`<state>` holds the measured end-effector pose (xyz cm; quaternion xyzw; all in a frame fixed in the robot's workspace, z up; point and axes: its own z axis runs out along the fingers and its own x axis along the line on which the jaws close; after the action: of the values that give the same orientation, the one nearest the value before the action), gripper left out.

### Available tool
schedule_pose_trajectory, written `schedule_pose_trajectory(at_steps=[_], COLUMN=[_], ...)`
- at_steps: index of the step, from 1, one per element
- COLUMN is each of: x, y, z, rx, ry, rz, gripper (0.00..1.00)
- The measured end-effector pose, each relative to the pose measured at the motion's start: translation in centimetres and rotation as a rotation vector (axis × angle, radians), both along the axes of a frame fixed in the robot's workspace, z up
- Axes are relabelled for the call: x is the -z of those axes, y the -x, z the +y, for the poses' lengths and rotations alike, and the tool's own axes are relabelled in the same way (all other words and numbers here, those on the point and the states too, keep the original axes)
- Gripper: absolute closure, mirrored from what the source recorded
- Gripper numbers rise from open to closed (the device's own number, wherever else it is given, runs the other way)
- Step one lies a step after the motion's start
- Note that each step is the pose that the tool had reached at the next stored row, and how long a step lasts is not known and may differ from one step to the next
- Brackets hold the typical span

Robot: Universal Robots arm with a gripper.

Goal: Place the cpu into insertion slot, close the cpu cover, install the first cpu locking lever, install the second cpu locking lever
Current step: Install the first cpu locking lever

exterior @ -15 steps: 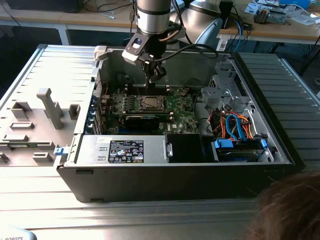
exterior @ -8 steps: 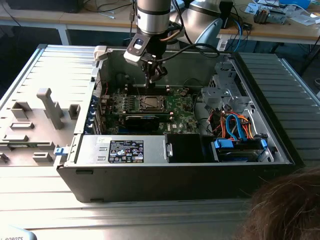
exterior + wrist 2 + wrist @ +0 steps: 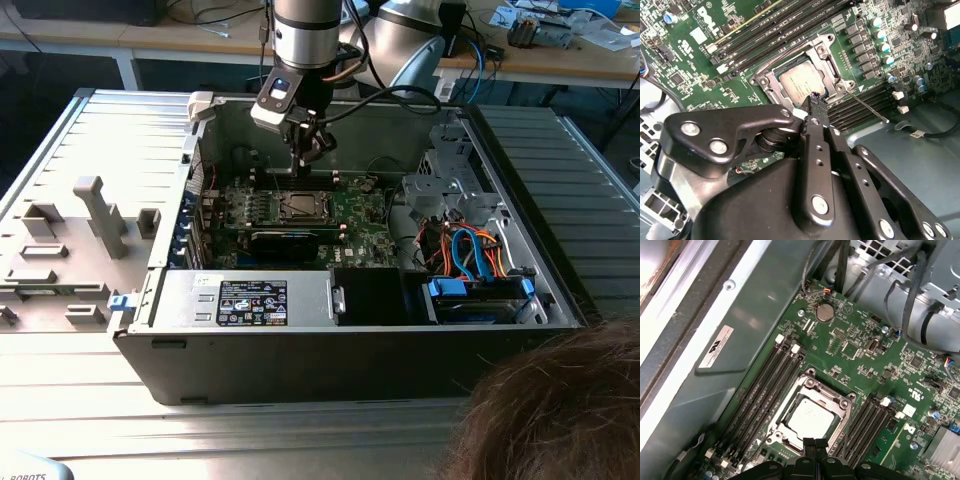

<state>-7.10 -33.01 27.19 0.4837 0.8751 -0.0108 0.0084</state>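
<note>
- Hovering with jaws pinched shut and empty, tips right at the edge of the cpu cover (image 3: 830, 391).
- Spotting the cpu (image 3: 810, 420) seated flat inside that frame, on the green motherboard (image 3: 865, 367).

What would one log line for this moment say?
cpu: seated in insertion slot | cpu cover: down | gripper: shut, by cover's edge
</note>
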Motion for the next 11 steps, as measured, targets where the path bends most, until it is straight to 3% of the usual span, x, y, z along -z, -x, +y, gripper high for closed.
schedule_pose_trajectory(at_steps=[11], x=[0.0], y=[0.0], z=[0.0], rx=[-0.092], ry=[0.0001], rz=[0.0001], gripper=[0.89])
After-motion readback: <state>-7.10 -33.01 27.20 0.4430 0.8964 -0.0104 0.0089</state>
